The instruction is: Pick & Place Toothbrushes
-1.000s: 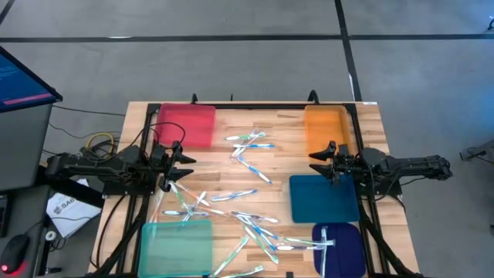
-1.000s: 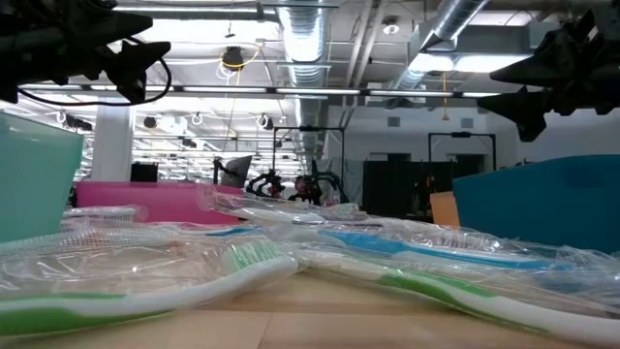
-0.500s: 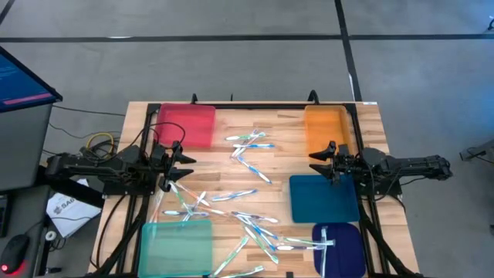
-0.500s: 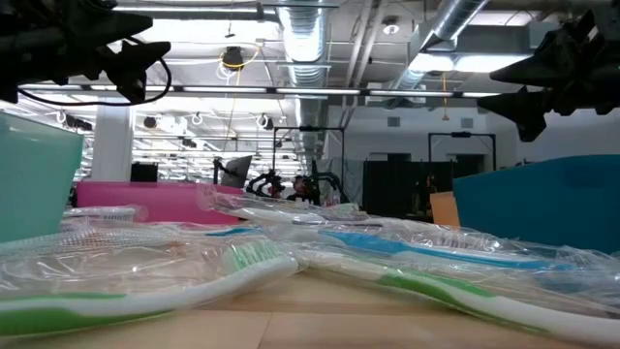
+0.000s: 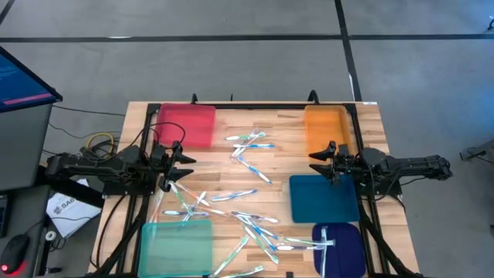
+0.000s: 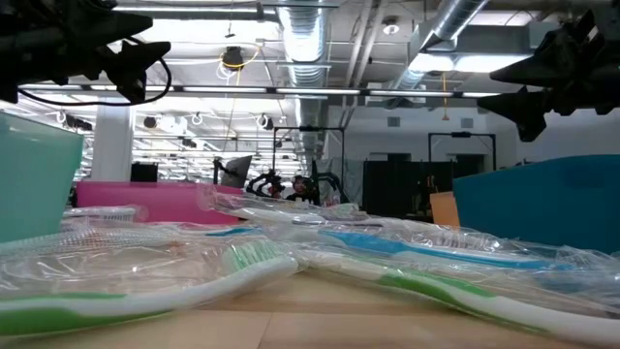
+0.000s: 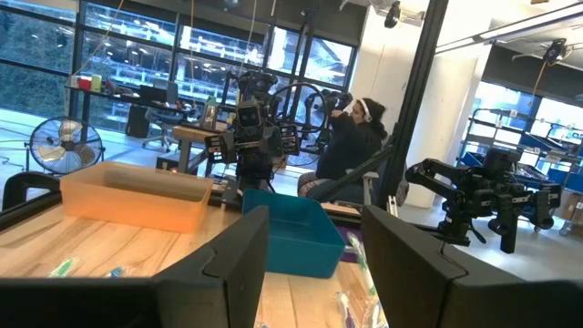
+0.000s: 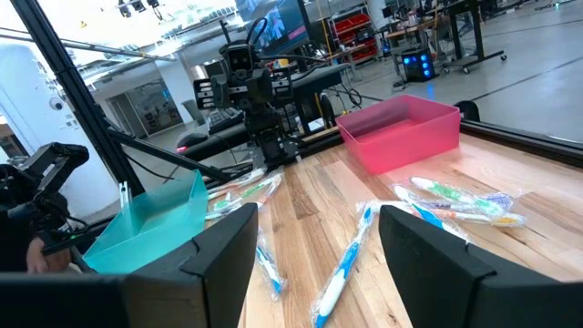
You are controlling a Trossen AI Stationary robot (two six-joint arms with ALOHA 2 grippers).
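Bright even overhead light, ceiling glare in low view, blurred foreground toothbrushes [image 6: 145,291]

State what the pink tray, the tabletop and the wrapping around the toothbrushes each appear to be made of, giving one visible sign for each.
Pink tray: likely translucent plastic; its walls glow.
Tabletop: likely wood, matte; joined pale strips with grain.
Wrapping: probably thin clear plastic film; it crinkles and glints around the toothbrushes.

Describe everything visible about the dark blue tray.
The dark blue tray is a flat rectangular bin of translucent-looking plastic, lying at the table's near right corner, below the teal-blue tray. Part of it is cut off by the high view's lower edge. One toothbrush lies inside it, another crosses its left rim.
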